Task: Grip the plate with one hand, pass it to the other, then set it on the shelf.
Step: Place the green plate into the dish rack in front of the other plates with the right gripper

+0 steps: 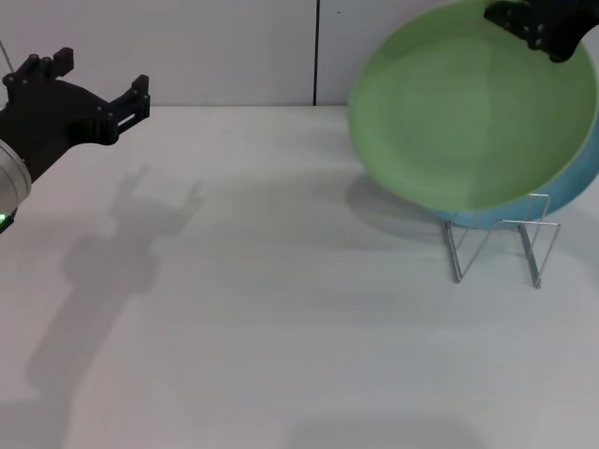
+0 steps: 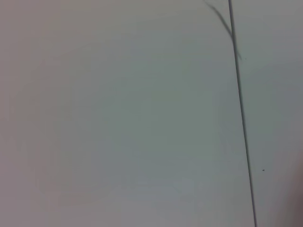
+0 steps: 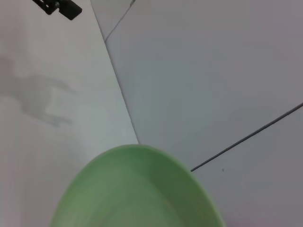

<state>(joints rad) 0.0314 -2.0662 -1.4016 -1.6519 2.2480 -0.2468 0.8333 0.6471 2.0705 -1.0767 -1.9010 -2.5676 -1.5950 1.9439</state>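
The right gripper (image 1: 543,28), jaws clamped on the top rim of the plate (image 1: 468,112), holds it over the shelf (image 1: 501,245); light, stiff and slick, best pinched at the rim; left gripper (image 1: 98,94) idles, jaws apart.

My right gripper (image 1: 547,28) hangs at the far right, clamped on the top edge of the round light green plastic plate (image 1: 468,112), which I hold tilted above the small silver wire rack (image 1: 501,245). That rack stands on the pale table (image 1: 281,327), right of centre. A teal-blue plate (image 1: 578,182) sits in the rack directly behind the held plate. My left gripper (image 1: 103,94) hovers far off at the left edge, above the table.
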